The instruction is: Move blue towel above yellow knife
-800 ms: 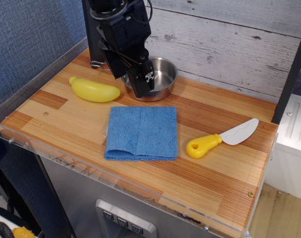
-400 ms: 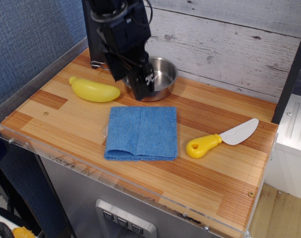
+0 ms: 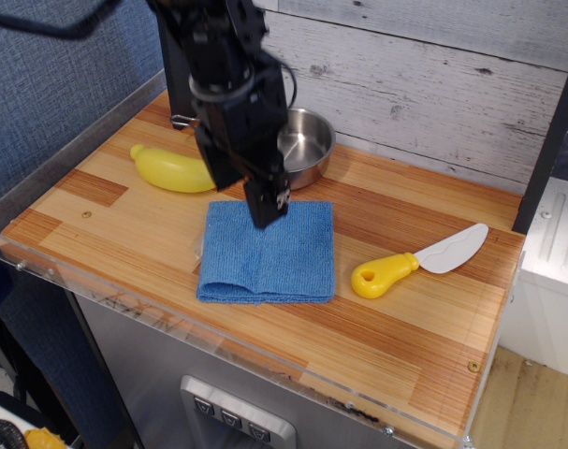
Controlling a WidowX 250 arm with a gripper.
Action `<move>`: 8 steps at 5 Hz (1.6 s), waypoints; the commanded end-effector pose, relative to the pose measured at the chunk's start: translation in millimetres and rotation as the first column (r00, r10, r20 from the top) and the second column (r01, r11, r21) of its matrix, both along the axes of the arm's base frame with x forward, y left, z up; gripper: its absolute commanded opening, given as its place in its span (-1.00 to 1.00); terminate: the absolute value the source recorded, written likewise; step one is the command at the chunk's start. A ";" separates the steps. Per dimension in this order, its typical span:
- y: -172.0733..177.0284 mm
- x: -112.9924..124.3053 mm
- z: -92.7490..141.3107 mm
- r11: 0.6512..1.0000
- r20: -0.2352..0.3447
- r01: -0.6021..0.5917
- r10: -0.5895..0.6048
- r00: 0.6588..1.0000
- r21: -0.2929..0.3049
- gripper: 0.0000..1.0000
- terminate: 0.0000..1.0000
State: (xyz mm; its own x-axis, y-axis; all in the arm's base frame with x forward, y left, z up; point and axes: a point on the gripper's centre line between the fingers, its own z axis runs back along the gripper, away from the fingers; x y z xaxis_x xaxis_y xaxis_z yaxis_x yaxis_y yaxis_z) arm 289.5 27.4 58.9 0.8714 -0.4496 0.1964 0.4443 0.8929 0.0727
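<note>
Wood tabletop (image 3: pixel 433 327): 1 blue towel (image 3: pixel 265 257), 1 yellow knife (image 3: pixel 415 262), 1 banana (image 3: pixel 169 170), 1 pan (image 3: pixel 307 145).

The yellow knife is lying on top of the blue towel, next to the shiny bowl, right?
Not quite. The yellow knife is not on the blue towel; it lies on the bare wooden table, to the right of the towel. The observation.image view shows wood between them. The shiny bowl sits behind the towel.
</note>
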 end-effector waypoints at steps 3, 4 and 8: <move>5.7 3.6 -55.0 0.995 -0.074 0.019 -0.012 0.997 0.093 1.00 -1.00; -2.5 8.9 -59.1 0.995 -0.079 0.027 -0.020 0.997 0.095 1.00 -1.00; -75.6 54.8 -57.1 0.996 -0.096 0.040 -0.032 0.995 0.083 1.00 -1.00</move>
State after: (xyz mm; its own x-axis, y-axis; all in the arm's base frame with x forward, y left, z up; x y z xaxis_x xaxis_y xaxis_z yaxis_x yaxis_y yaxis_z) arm 351.4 -40.9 9.3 0.8712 -0.4829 0.0890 0.4731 0.8740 0.1111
